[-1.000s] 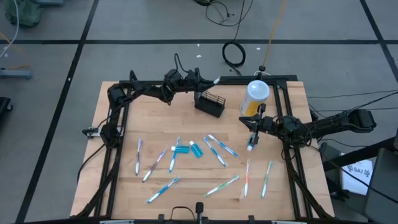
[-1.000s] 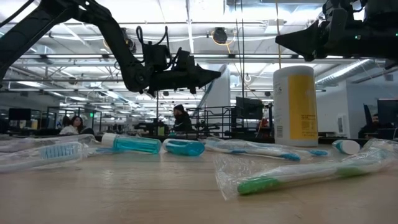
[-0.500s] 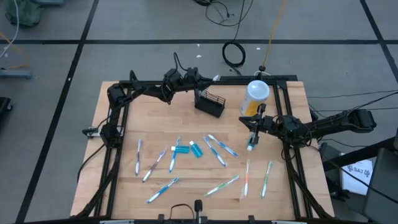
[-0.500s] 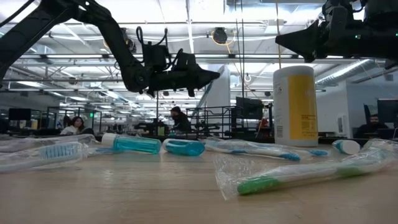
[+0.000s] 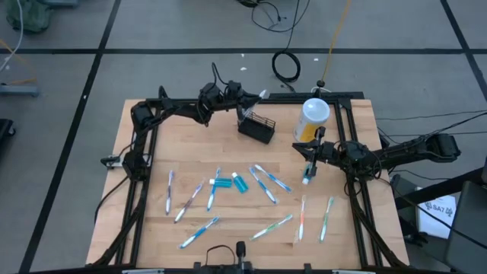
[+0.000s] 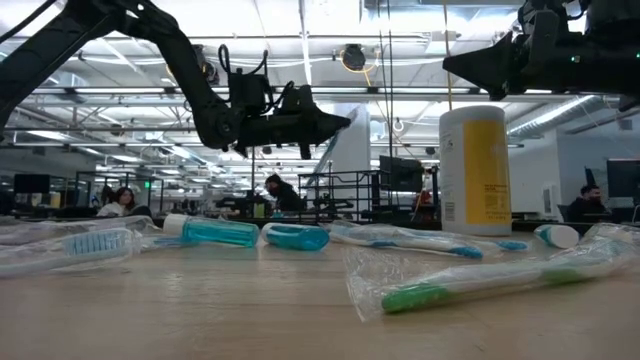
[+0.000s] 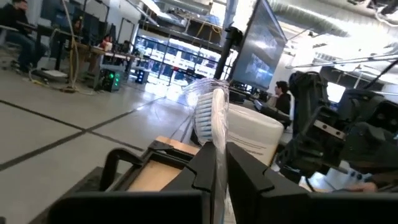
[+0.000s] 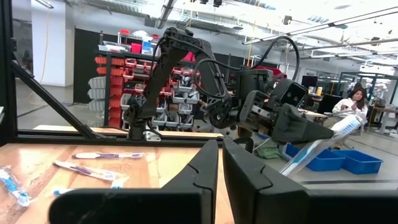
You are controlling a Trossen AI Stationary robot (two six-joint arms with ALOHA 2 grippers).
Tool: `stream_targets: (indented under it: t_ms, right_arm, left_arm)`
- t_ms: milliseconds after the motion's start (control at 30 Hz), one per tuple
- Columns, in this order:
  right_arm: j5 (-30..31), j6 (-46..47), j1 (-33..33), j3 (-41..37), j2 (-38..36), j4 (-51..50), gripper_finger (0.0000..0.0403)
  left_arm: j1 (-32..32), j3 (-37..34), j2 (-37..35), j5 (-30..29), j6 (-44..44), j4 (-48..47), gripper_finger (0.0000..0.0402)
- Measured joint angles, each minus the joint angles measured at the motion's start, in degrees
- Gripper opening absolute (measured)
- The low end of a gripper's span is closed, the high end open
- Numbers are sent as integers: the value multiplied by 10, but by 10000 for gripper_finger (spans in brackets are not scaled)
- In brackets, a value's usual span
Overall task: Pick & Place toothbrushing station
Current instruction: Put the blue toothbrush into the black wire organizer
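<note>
Left tool (image 5: 255,97) clenched on wrapped toothbrush (image 7: 211,115) above black wire caddy (image 5: 256,126). Right tool (image 5: 307,169) clenched, empty, beside yellow bottle (image 5: 312,118) on counter (image 5: 190,144).

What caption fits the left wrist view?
Left gripper shut on a wrapped toothbrush, held upright, yellow bottle behind.
</note>
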Motion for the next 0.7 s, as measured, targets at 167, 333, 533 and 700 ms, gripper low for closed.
stream_targets:
  t_ms: [167, 333, 533, 700]
  right_arm:
    - [0, 5, 0, 0, 0, 0, 20]
    - [0, 12, 0, 0, 0, 0, 20]
    - [0, 12, 0, 0, 0, 0, 20]
    - [0, 12, 0, 0, 0, 0, 20]
  left_arm:
    - [16, 0, 0, 24, 19, -12, 24]
    - [28, 0, 0, 79, 21, -72, 19]
    - [18, 0, 0, 83, 50, -77, 18]
    - [-2, 0, 0, 77, 102, -68, 21]
